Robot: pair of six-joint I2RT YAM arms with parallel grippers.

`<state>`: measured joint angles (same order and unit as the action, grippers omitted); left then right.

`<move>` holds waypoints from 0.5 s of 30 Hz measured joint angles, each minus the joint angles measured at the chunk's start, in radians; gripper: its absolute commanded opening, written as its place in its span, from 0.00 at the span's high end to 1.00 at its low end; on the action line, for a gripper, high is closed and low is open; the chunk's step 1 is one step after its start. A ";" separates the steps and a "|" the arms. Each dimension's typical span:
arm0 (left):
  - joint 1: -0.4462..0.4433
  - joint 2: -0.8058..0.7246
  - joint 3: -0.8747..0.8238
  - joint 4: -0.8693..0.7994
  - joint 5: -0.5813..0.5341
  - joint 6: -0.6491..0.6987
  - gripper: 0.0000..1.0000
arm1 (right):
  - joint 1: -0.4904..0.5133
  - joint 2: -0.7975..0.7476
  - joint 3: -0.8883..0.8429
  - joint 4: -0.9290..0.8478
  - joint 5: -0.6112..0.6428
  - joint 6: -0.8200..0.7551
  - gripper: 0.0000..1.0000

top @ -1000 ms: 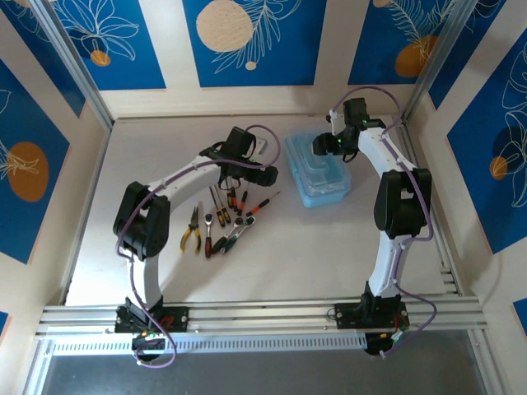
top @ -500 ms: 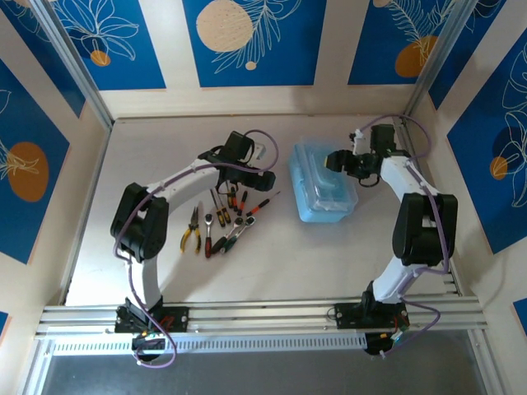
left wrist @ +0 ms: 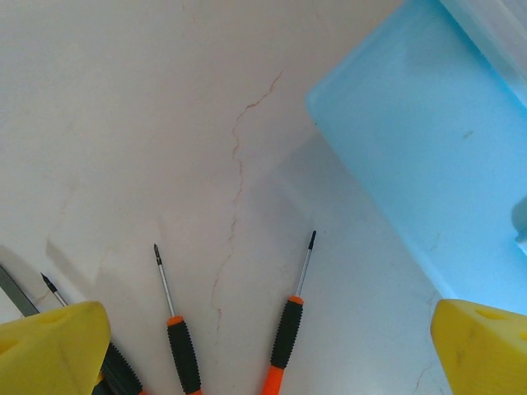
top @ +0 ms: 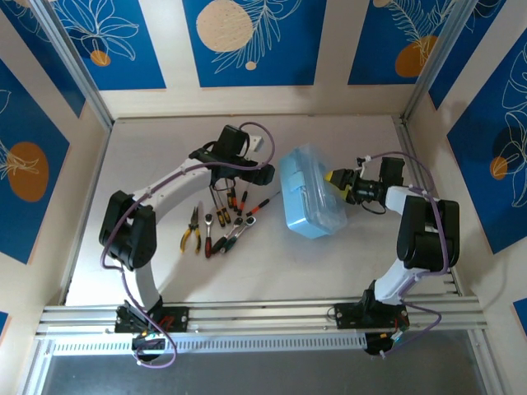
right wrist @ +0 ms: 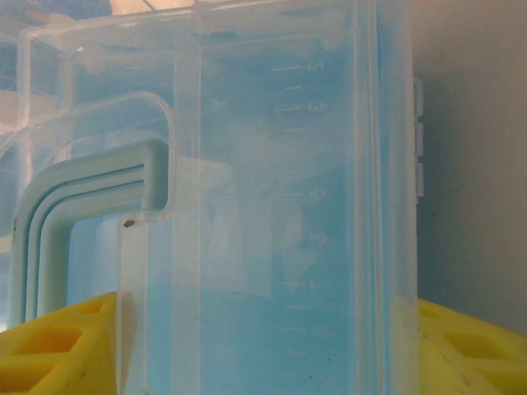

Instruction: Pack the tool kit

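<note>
Right gripper [top: 333, 178] pinches the light-blue rectangular plastic case [top: 306, 197] by its edge, while left gripper [left wrist: 265, 346], fingers spread, hovers over orange-and-black-handled screwdrivers [left wrist: 183, 350] just beside it.

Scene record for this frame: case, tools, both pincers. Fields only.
case: light-blue, clear lid looks closed, tilted, right of the tools
right pincer: at the case's right edge, a finger on each side, gripping it
left pincer: open, empty, above the screwdrivers
pliers: yellow handles, leftmost tool, on the table
wrenches: on the table, between pliers and case
packed: no tool visibly in the case
</note>
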<state>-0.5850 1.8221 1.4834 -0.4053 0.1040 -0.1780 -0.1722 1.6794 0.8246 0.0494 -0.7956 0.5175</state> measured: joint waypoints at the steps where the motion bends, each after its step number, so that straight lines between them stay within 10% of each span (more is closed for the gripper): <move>1: 0.000 0.000 0.000 0.000 0.000 0.000 0.00 | -0.002 0.002 -0.008 0.021 -0.007 0.014 0.40; 15: 0.000 0.000 0.000 0.000 0.000 0.000 0.00 | -0.018 0.004 -0.026 0.066 -0.015 0.046 0.28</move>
<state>-0.5850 1.8221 1.4834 -0.4053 0.1040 -0.1780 -0.1898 1.6836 0.7982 0.1150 -0.8104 0.5636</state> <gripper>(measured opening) 0.997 0.712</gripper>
